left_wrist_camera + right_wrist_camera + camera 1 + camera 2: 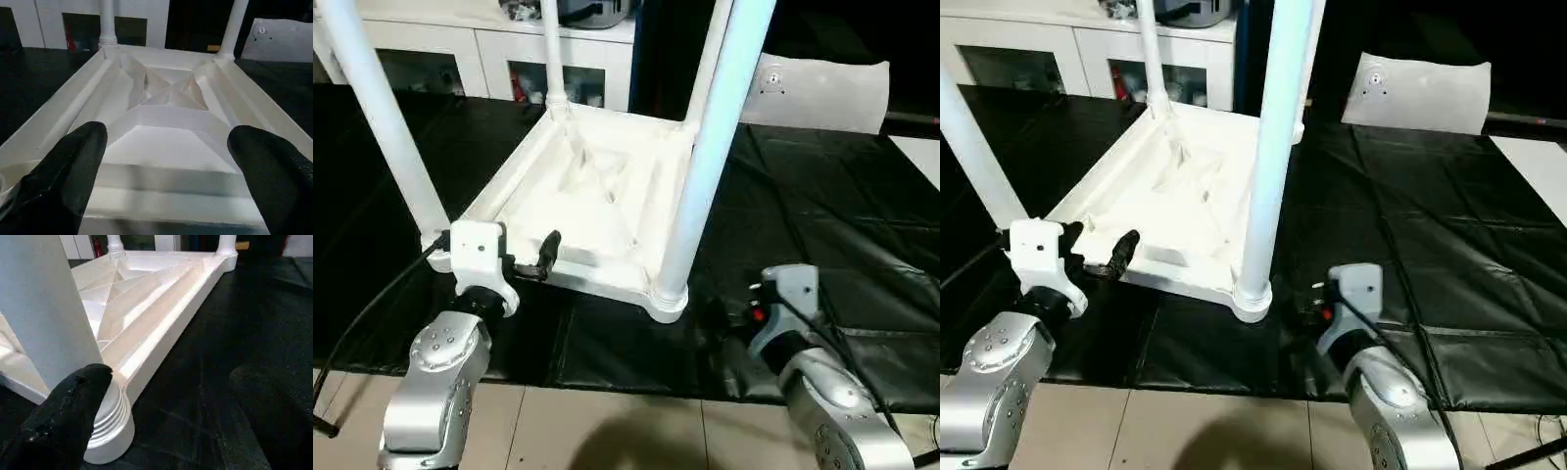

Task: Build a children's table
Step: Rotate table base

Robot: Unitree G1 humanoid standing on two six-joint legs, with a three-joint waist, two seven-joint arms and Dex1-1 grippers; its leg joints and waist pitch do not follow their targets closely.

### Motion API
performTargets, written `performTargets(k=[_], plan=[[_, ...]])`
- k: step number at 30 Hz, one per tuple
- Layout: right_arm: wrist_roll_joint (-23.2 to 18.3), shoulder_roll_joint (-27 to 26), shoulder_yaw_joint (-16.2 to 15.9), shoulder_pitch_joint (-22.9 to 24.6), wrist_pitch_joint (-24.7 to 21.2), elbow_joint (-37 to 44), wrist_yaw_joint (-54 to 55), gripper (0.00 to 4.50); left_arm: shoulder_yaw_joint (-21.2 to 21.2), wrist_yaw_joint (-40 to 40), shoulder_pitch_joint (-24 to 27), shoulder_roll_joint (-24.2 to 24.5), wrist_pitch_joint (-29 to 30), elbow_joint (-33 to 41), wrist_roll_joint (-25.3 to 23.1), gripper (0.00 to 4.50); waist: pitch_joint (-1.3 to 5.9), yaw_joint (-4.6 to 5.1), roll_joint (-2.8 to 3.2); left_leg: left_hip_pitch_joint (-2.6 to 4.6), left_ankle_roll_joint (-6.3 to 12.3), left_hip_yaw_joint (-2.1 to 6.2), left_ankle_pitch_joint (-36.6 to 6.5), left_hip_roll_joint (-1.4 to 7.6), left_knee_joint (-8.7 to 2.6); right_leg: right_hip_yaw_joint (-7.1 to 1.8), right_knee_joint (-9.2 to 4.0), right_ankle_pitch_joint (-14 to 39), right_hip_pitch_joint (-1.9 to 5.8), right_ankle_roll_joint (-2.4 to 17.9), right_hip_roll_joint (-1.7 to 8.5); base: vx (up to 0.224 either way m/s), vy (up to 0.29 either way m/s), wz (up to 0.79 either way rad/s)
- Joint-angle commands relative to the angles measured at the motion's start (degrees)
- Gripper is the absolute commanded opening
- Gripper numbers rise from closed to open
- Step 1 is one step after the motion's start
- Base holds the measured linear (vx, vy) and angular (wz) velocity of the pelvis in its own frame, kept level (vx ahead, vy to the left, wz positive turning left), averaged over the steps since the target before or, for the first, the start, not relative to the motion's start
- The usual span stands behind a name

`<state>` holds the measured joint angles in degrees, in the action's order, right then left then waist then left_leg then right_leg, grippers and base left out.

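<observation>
In the left eye view the children's table [597,196] lies upside down in the middle of the frame on a black sheet [822,225], its ribbed underside turned up like a shallow tray with nothing lying in it, and four white legs rising from the corner sockets out past the top edge. A rigid whitish panel stands at the upper right, and white cabinets [499,59] run along the upper left. The left pincer [499,250], at lower left, reaches level toward the table's near rim with its black fingers apart, one finger just at the rim; the silver forearm comes up from the bottom edge. The right pincer [744,323] sits at lower right on the sheet, just beside the near right leg [705,166]. The right eye view gives the same layout, with that leg's ribbed socket [1252,294] at lower centre. In the left wrist view two black fingers [68,171] stand wide apart at the bottom corners, the table's near rim and ribbed hollow between them. In the right wrist view the fingers [68,416] are likewise spread, one right against the ribbed base of the leg, the other over the black sheet.
</observation>
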<state>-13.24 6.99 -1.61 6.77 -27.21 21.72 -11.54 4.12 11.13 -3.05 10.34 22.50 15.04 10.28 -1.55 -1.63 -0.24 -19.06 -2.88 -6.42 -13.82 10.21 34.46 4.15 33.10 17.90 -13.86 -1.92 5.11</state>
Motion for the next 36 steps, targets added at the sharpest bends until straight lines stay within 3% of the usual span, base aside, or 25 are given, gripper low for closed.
performTargets(k=[1, 11, 12, 13, 14, 15, 16, 17, 18, 19, 20, 21, 22, 23, 24, 26, 27, 28, 29, 30, 31, 32, 33, 35, 36], plan=[[0.6, 0.5, 0.3, 0.1, 0.7, 0.3, 0.3, 4.5, -0.5, 0.5, -0.9, 0.3, -0.3, -0.6, -0.2, 4.49, 2.7, 0.18, 0.76, -0.1, 11.61, -0.78, 3.3, 0.25, -3.55, -0.91, -3.52, -1.3, 2.31, 11.6, 0.01, 0.0, 0.0, 0.0], [2.2, 2.3, -1.8, -0.9, -0.7, -0.6, -1.0, 4.5, -0.6, 1.0, -1.3, 0.3, -1.2, -1.7, -0.1, 4.49, 2.75, 0.16, 0.51, -0.08, 11.57, -0.64, 3.5, 0.3, -3.58, -0.77, -3.53, -1.2, 2.41, 10.5, -0.15, 0.0, 0.0, 0.0], [2.1, 2.3, -1.8, -0.9, -0.5, -0.7, -1.1, 4.5, -0.6, 1.0, -1.2, 0.2, -1.3, -1.8, -0.1, 4.49, 2.29, -1.32, -0.91, -5.44, 15.85, 0.14, 4.5, -2.11, -2.0, 0.84, -5.49, -1.6, 5.56, 7.1, 1.29, 0.011, 0.004, 0.21], [2.1, 2.3, -1.8, -0.9, -0.5, -0.7, -1.1, 4.5, -0.6, 1.0, -1.2, 0.2, -1.3, -1.8, -0.1, 4.49, 2.99, -1.46, 1.03, -4.47, 17.15, -0.07, 5.5, -2.48, -1.73, 1.71, -5.85, -1.4, 5.93, 5.9, 2.23, 0.011, 0.004, 0.21], [1.8, 1.9, -1.6, -0.7, -0.1, -0.7, -1.1, 4.5, -0.7, 1.0, -1.1, 0.1, -1.5, -1.9, -0.1, 4.49, 3.26, 1.14, 1.74, 1.89, 16.56, 2.52, 8.2, 0.99, -2.99, 2.11, -2.82, 1.3, 1.59, 7.1, -0.89, 0.07, -0.014, 0.35], [1.6, 1.6, -1.4, -0.6, 0.1, -0.7, -1.1, 4.5, -0.7, 1.0, -1.0, 0.1, -1.6, -2.0, -0.1, 4.49, 2.97, 1.99, 1.97, 3.7, 18.69, 4.14, 8.8, 2.18, -3.51, 2.42, -0.98, 1.5, -0.47, 7.9, -1.85, 0.076, -0.043, 0.11], [1.2, 1.1, -0.8, -0.4, 0.2, -0.7, -0.6, 4.5, -0.8, 1.0, -1.0, 0.0, -1.6, -2.1, 0.0, 4.49, 2.88, 3.22, 1.61, 6.45, 23.82, 6.54, 6.6, 4.14, -3.85, 1.96, 1.8, 3.2, -4.04, 8.5, -1.31, 0.076, -0.043, 0.11], [1.2, 1.0, -0.7, -0.4, 0.2, -0.7, -0.5, 4.5, -0.8, 1.0, -1.1, 0.0, -1.6, -2.1, 0.0, 4.49, 2.68, 3.41, 1.23, 6.81, 26.11, 7.1, 5.6, 4.67, -3.93, 1.24, 2.66, 3.1, -5.04, 8.3, -0.74, 0.025, -0.052, 0.02], [1.3, 1.1, -0.7, -0.4, 0.2, -0.7, -0.5, 4.5, -0.8, 1.1, -1.1, 0.0, -1.6, -2.1, -0.1, 4.49, 2.21, 3.25, 0.36, 5.31, 27.61, 5.88, 3.9, 3.61, -3.62, -0.4, 1.55, 0.5, -4.48, 8.4, 0.76, 0.0, 0.0, 0.0], [1.5, 1.3, -0.7, -0.4, 0.4, -0.6, -0.6, 4.5, -0.8, 1.1, -1.1, -0.1, -1.7, -2.2, 0.0, 4.49, 2.05, 1.51, -0.65, -0.96, 23.2, 0.94, 4.2, -1.06, -0.85, -3.22, -2.81, -4.0, 1.33, 9.7, 2.82, 0.0, 0.0, 0.0], [1.5, 1.3, -0.7, -0.4, 0.4, -0.6, -0.6, 4.5, -0.8, 1.1, -1.1, -0.1, -1.7, -2.2, 0.0, 4.49, 2.55, -0.07, -0.04, -4.04, 17.38, -0.12, 4.4, -1.18, 0.4, -4.1, -4.81, 0.8, 4.25, 9.7, 4.35, 0.0, 0.0, 0.0], [1.8, 1.6, -0.9, -0.3, 0.6, -0.6, -0.5, 4.5, -0.8, 1.2, -1.2, 0.0, -1.9, -2.5, 0.0, 4.49, 2.3, 0.25, -0.59, -4.74, 14.72, -0.4, 4.4, -1.06, 0.33, -3.92, -5.12, 3.1, 4.35, 9.8, 3.8, 0.0, 0.0, 0.0], [1.8, 1.7, -0.9, -0.2, 0.6, -0.5, -0.4, 4.5, -0.9, 1.3, -1.2, 0.0, -2.0, -2.6, 0.0, 4.49, 2.41, 0.14, 0.47, -3.69, 10.58, -0.47, 4.0, -0.36, -1.06, -2.67, -4.88, 5.0, 4.24, 10.3, 2.31, 0.0, 0.0, 0.0], [1.8, 1.7, -0.8, -0.1, 0.6, -0.5, -0.4, 4.5, -0.9, 1.3, -1.2, 0.0, -2.1, -2.6, 0.0, 4.49, 2.4, 0.49, 0.61, -2.94, 9.38, -0.41, 3.4, -0.2, -1.6, -2.2, -4.61, 4.6, 3.75, 10.5, 1.32, 0.0, 0.0, 0.0], [1.7, 1.5, -0.7, -0.1, 0.5, -0.5, -0.5, 4.5, -1.0, 1.4, -1.2, 0.0, -2.1, -2.7, 0.0, 4.49, 2.67, 0.91, 1.0, -1.17, 8.38, 0.07, 2.4, 0.12, -2.46, -1.4, -3.87, 2.3, 3.16, 10.6, -0.01, 0.0, 0.0, 0.0], [1.2, 1.2, -0.5, 0.0, -0.7, -0.4, -0.6, 4.5, -1.0, 1.6, -1.3, 0.0, -2.2, -2.9, 0.0, 4.49, 2.81, 1.73, 1.26, 0.15, 11.51, 1.09, 3.7, 0.46, -3.15, -0.72, -2.92, -1.8, 2.63, 10.5, -0.79, 0.0, 0.0, 0.0], [1.1, 1.2, -0.5, 0.0, -0.8, -0.4, -0.9, 4.5, -1.0, 1.6, -1.3, 0.0, -2.2, -2.9, 0.0, 4.49, 3.38, 2.66, 2.43, 5.09, 8.56, 0.65, 2.4, 2.98, -3.67, -1.74, -0.93, -0.9, -0.65, 11.1, -1.47, 0.095, -0.038, -0.12], [1.1, 1.3, -0.5, 0.0, -0.7, -0.4, -1.2, 4.5, -1.0, 1.6, -1.3, 0.0, -2.2, -3.0, 0.0, 4.49, 2.12, 3.15, 1.72, 8.06, 5.5, 1.77, -7.4, 6.71, -5.15, -1.56, 1.31, 2.9, -4.29, 12.3, -0.99, 0.095, -0.038, -0.12], [1.1, 1.5, -0.7, -0.1, -0.4, -0.5, -1.4, 4.5, -1.0, 1.6, -1.3, -0.1, -2.3, -3.0, 0.0, 4.49, 2.14, 3.61, 0.82, 7.95, 4.94, 1.68, -8.7, 7.16, -5.72, -1.75, 2.11, 1.3, -4.43, 11.9, -0.58, 0.087, -0.047, -0.43], [1.2, 1.6, -0.9, -0.2, -0.2, -0.5, -1.5, 4.5, -0.9, 1.7, -1.3, -0.1, -2.3, -3.0, 0.0, 4.49, 1.76, 2.88, 0.14, 7.67, 4.38, -0.6, -9.4, 5.83, -5.06, -3.21, 1.35, -2.5, -4.41, 12.1, 0.33, 0.047, -0.015, -0.61], [1.4, 2.0, -1.0, -0.3, 0.5, -0.8, -1.7, 4.5, -0.9, 1.7, -1.1, 0.0, -2.3, -2.9, 0.0, 4.49, 2.29, 0.1, -2.36, -2.39, 6.31, -3.15, -5.1, -1.62, -0.94, -6.54, -2.29, -10.5, 4.16, 9.9, 0.31, 0.047, -0.015, -0.61], [1.5, 2.0, -0.9, -0.3, 0.7, -0.9, -1.7, 4.5, -0.9, 1.7, -0.9, 0.0, -2.3, -2.8, 0.0, 4.49, 3.27, -0.36, -1.0, -4.17, 8.0, -2.37, -1.4, -1.87, 0.42, -8.53, -2.78, -19.0, 5.6, 8.0, 2.06, 0.093, -0.012, -0.26], [1.6, 2.1, -0.9, -0.4, 0.8, -0.9, -1.7, 4.5, -1.0, 1.7, -0.8, 0.1, -2.3, -2.8, 0.0, 4.49, 3.57, -0.27, -0.67, -5.2, 7.67, -1.66, 0.7, -1.77, 0.77, -7.84, -2.04, -22.1, 6.23, 7.6, 1.06, 0.108, -0.007, 0.04], [1.7, 2.1, -0.9, -0.5, 0.8, -1.2, -1.7, 4.5, -1.0, 1.7, -0.6, 0.3, -2.3, -2.6, 0.1, 4.49, 3.82, 0.1, 0.42, -3.26, 6.11, -1.19, 4.5, -2.2, -0.37, -5.39, -0.35, -30.4, 5.4, 4.3, -2.74, 0.095, -0.006, 0.05], [1.9, 2.3, -1.0, -0.5, 1.0, -1.3, -1.8, 4.5, -0.9, 1.6, -0.5, 0.3, -2.2, -2.6, 0.1, 4.49, 4.26, 1.0, 1.29, 1.01, 8.12, 0.38, 8.6, -0.65, -1.15, -2.99, 1.91, -31.7, 2.78, 1.9, -4.52, 0.138, -0.035, 0.09]])
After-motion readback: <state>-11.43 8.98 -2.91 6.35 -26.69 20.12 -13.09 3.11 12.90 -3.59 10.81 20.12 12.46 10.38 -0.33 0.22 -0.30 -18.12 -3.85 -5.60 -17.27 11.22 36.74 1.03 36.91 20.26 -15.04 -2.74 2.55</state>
